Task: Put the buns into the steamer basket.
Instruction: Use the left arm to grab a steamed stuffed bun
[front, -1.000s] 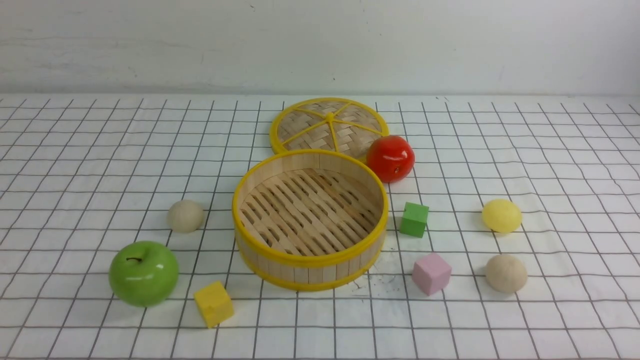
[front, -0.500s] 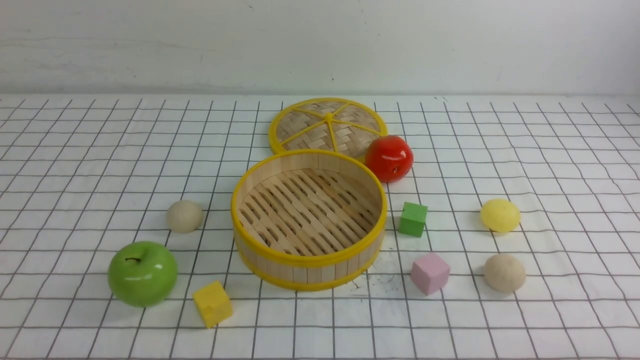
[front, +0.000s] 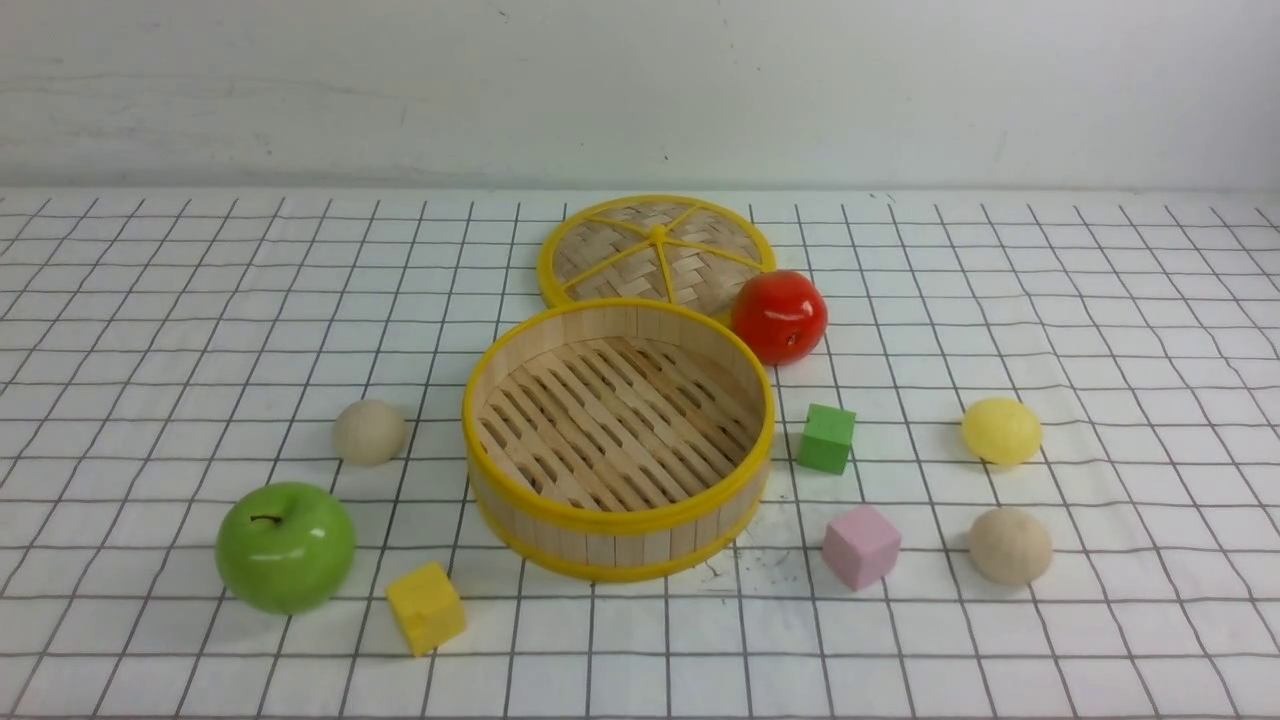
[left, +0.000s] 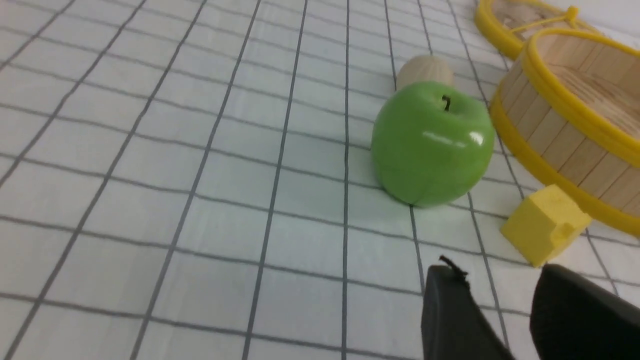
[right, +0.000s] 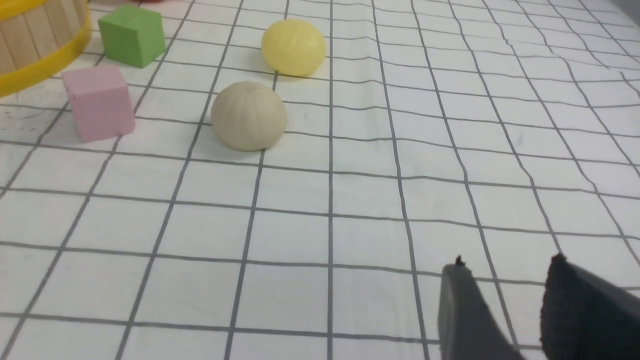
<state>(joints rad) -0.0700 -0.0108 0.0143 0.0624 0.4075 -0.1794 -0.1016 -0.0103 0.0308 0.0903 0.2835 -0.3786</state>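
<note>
Wooden steamer basket (front: 620, 518) sat empty; left bun (front: 369, 431) lay at its nine o'clock, yellow bun (front: 1001, 431) at three, near bun (front: 1009, 545) at four. Left gripper (left: 495, 272) and right gripper (right: 507, 267) stood apart, holding nothing. First pickup was judged pending; the next move called for centring one claw over a bun.

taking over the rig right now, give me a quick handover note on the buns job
Left end effector: open, holding nothing, short of the green apple.
Right end effector: open, holding nothing, short of the right beige bun.
Steamer basket: mid-table, nothing in it, lid flat behind it.
Left beige bun lies to the basket's left, yellow bun and right beige bun to its right.
Done: none placed. Left: all three buns.
</note>
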